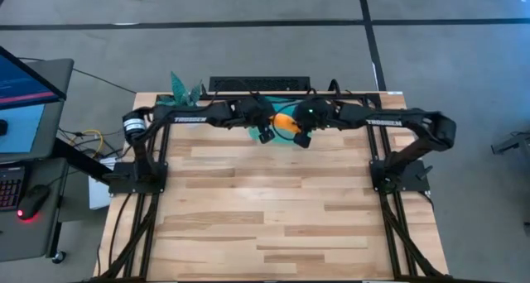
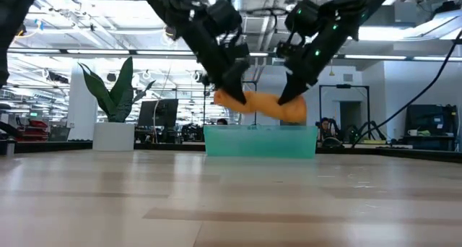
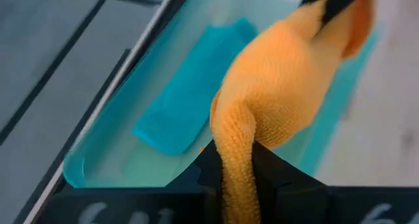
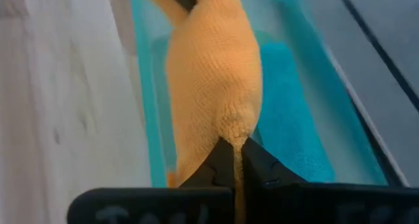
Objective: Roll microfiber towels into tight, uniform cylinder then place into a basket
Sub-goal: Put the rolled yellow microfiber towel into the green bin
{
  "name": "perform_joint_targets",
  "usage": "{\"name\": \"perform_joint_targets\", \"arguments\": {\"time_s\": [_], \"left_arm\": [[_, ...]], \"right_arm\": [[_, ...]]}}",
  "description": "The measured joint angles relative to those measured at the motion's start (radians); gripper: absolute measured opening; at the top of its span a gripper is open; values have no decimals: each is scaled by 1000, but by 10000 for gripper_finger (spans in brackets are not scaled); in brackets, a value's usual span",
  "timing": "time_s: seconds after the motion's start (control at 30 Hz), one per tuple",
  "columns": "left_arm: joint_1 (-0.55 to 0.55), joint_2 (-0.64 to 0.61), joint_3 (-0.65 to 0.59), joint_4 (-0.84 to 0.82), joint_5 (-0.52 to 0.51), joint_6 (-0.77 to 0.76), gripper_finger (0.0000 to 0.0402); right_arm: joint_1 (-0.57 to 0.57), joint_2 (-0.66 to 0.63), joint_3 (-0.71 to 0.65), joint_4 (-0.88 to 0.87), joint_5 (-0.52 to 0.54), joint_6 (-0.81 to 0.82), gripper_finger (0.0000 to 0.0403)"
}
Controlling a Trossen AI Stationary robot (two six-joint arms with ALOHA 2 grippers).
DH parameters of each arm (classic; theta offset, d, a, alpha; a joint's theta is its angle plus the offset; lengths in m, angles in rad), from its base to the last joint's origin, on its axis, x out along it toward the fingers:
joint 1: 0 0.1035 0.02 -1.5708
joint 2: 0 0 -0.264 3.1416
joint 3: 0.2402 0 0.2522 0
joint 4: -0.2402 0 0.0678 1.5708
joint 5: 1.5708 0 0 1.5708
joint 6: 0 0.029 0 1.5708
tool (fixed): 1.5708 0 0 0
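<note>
I've got the rolled orange towel (image 2: pixel 258 103) slung between my two claws, hanging just above the basket (image 2: pixel 260 141), not touching its rim as far as the low view shows. My left gripper (image 3: pixel 237 160) is pinched shut on one end of the roll; my right gripper (image 4: pixel 234 153) is pinched shut on the other end. Both grips sit on thin tails of cloth, with the fat middle sagging between.

The blue towel (image 3: pixel 186 96) already lies rolled inside the basket, along the wall farther from the bare tabletop (image 1: pixel 273 217). The free strip of basket floor is on the near side of it.

Risks, as I judge them:
- The roll looks loose and lumpy in the middle. If I let go from this height it may unroll on landing, so not a tight cylinder.
- If the two claws release unevenly, one end drops first and the roll twists or drapes over the basket rim.
- If I lower it off-centre toward the blue towel, the orange one lands on top of it instead of beside it; too far the other way and it hangs over the near wall.
- Tails pinched this thin can slip out before I'm down.
- The basket is light plastic, so a finger nudging its wall could shove it toward the plant pot (image 2: pixel 114 136) beside the basket.
</note>
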Motion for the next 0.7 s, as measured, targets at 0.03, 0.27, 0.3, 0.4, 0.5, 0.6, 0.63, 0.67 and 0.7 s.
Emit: {"name": "perform_joint_targets", "arguments": {"time_s": [0.03,0.27,0.3,0.4,0.5,0.6,0.63,0.67,0.7], "left_arm": [[9,16,0,1,-2,9,24],[52,95,-1,11,62,51,26],[56,98,-1,4,68,66,26],[58,111,0,20,67,101,26],[62,114,-1,19,73,117,26],[62,126,0,20,74,133,27],[62,128,0,12,76,129,27],[62,128,0,10,75,125,27],[62,131,1,12,75,124,27]], "right_arm": [[-5,15,0,-1,-1,-6,17],[-30,127,2,2,-4,-73,15],[-33,142,2,8,-4,-82,15],[-40,167,2,5,-6,-98,19],[-44,171,3,1,-8,-105,26],[-44,171,3,-5,-8,-105,26],[-44,168,3,-5,-8,-97,25],[-43,164,3,-5,-8,-89,25],[-43,162,3,-6,-7,-83,26]]}}
